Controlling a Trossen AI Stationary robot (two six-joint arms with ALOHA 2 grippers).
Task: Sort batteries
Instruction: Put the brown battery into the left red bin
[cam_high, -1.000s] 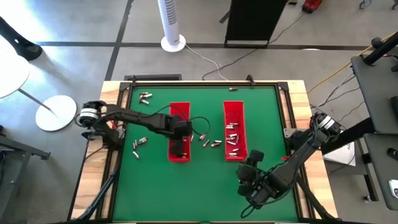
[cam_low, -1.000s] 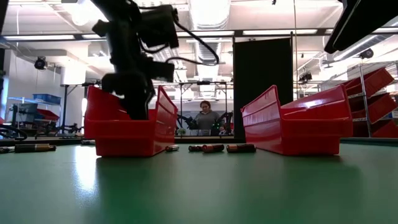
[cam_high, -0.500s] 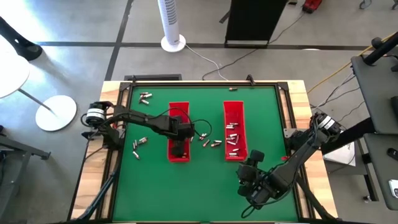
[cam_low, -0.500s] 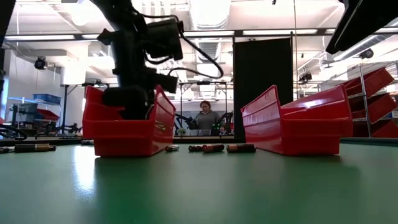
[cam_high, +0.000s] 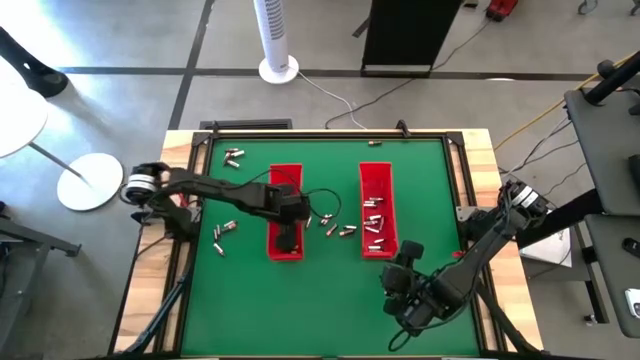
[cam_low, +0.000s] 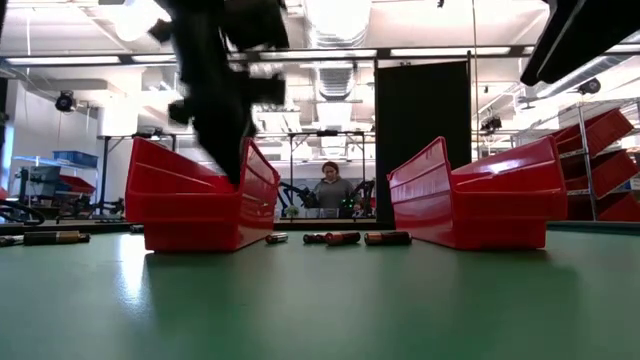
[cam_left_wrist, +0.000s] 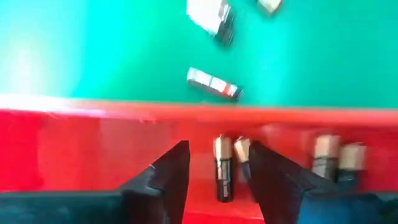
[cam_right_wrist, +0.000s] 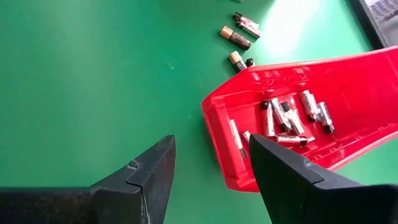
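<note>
Batteries (cam_high: 372, 222) found in several groups on the green table (cam_high: 330, 300): a batch inside the right red tray (cam_high: 377, 185), lying mostly crosswise or slanted to the tray's long axis; a few loose ones (cam_high: 340, 229) flat on the mat between the two trays, long axes at mixed angles; a small group left of the left red tray (cam_high: 286, 178); another small cluster (cam_high: 234, 156) near the far left corner. Seen in the left wrist view inside the left tray: several batteries (cam_left_wrist: 222, 171) lying side by side, long axes parallel with one another. Left gripper (cam_left_wrist: 217, 180) positioned over the near end of the left tray, fingers (cam_left_wrist: 171, 177) parted, nothing clamped between them; two batteries lying on the tray floor in the gap, not visibly touched by either finger. Right gripper (cam_right_wrist: 208, 171) parked above the mat just beyond the near end of the right tray, jaws well apart, holding nothing, touching nothing. In the low view, three batteries (cam_low: 340, 238) lying end to end across the picture between the trays, with a person (cam_low: 330, 190) visible in the room behind.
</note>
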